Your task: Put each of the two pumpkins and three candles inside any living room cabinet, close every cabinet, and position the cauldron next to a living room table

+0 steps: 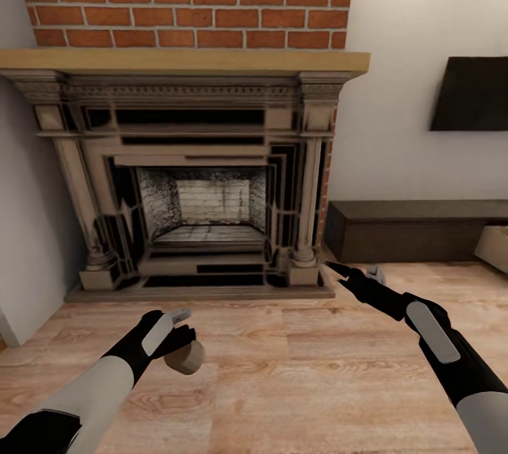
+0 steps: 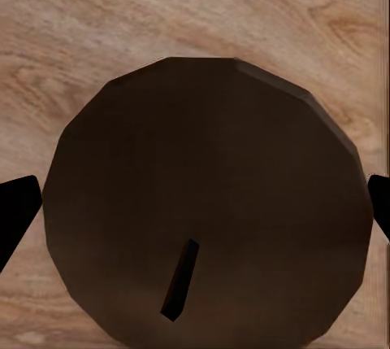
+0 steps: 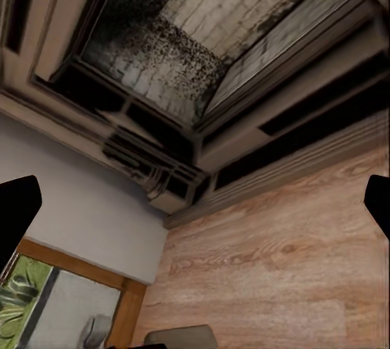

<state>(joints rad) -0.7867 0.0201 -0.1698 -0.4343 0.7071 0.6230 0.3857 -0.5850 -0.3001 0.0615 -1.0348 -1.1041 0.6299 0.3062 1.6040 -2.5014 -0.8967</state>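
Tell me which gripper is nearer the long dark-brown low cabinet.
Right. The right gripper reaches out close to the cabinet's near end; the left gripper, holding a beige candle, hangs farther off over the floor.

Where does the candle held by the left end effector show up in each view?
Head view: the candle sits lower left, in the left end effector, above the wood floor.
Left wrist view: candle seen end-on, wick visible, between the finger tips.
Right wrist view: I can't find it.
Shared landmark: the wood floor.
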